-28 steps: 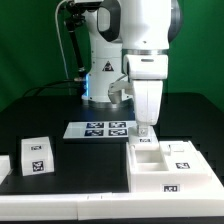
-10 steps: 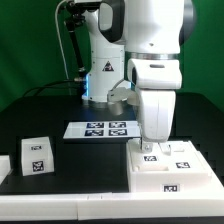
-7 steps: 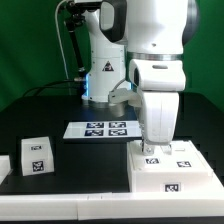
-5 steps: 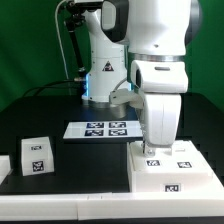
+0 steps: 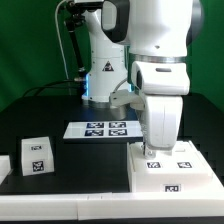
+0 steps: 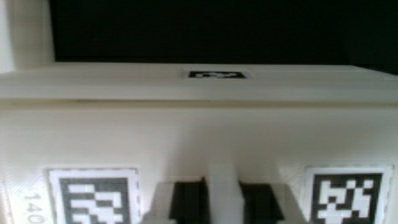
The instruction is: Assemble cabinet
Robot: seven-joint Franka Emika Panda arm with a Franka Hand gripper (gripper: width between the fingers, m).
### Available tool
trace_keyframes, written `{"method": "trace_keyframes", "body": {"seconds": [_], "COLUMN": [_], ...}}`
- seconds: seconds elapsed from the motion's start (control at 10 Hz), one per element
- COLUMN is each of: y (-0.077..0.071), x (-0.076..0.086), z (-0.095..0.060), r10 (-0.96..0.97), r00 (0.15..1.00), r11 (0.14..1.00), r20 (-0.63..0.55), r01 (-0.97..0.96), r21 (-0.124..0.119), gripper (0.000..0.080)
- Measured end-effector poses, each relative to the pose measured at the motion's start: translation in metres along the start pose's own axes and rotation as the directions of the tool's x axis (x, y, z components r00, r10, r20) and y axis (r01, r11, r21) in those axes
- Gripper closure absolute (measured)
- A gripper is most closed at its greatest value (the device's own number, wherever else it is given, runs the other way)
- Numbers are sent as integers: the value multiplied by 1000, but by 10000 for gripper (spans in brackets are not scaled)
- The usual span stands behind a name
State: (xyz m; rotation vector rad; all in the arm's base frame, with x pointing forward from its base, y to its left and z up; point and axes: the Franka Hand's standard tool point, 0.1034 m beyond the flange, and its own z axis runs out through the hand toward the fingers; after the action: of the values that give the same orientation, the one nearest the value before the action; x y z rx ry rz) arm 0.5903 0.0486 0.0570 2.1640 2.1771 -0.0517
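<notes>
The cabinet (image 5: 172, 178) is a large white box with black-and-white tags, lying at the exterior view's lower right on the black table. My gripper (image 5: 160, 150) is lowered straight onto its top, and the closed lid hides the compartments. In the wrist view the cabinet (image 6: 196, 110) fills the picture, with a tag on each side of my gripper (image 6: 226, 205). The two dark fingers (image 6: 187, 205) stand on either side of the thin white handle of the lid and press against it.
The marker board (image 5: 103, 129) lies flat behind the cabinet, in front of the robot base (image 5: 100, 80). A small white block with a tag (image 5: 37, 155) stands at the exterior view's left, with another white piece (image 5: 4, 165) at the left edge.
The hand has come forward over the cabinet, sliding the lid over the open compartments. The cabinet has stayed in place.
</notes>
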Motion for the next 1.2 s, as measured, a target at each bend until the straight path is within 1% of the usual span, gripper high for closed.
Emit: {"method": "trace_keyframes", "body": {"seconds": [0.1,0.2,0.3,0.4,0.5,0.6,0.7,0.8,0.9,1.0,1.1,1.2], "y": [-1,-1,-2,-2,-2,-7,-16,-32,-50,-68,-83,-90], "x": [1,4,5,5,4,3,2,3,8,14,18,21], "z": [-1,0,0,-1,-4,-10,-18,-27,-34,-41,-42,-39], "r10": [8,18,17,24,33,45,92,176,241,300,332,336], "r00": [1000,1000,1000,1000,999,999,996,984,969,952,940,938], "r11": [1000,1000,1000,1000,999,998,994,981,966,947,936,935], "r20": [0,-5,-7,-7,-9,-13,-21,-32,-49,-67,-75,-83], "r01": [-8,-18,-17,-24,-33,-45,-94,-178,-245,-305,-339,-343], "r21": [-2,-10,-14,-14,-23,-41,-63,-76,-89,-99,-97,-94], "gripper": [729,729,552,416,416,241,241,61,19,19,4,0]}}
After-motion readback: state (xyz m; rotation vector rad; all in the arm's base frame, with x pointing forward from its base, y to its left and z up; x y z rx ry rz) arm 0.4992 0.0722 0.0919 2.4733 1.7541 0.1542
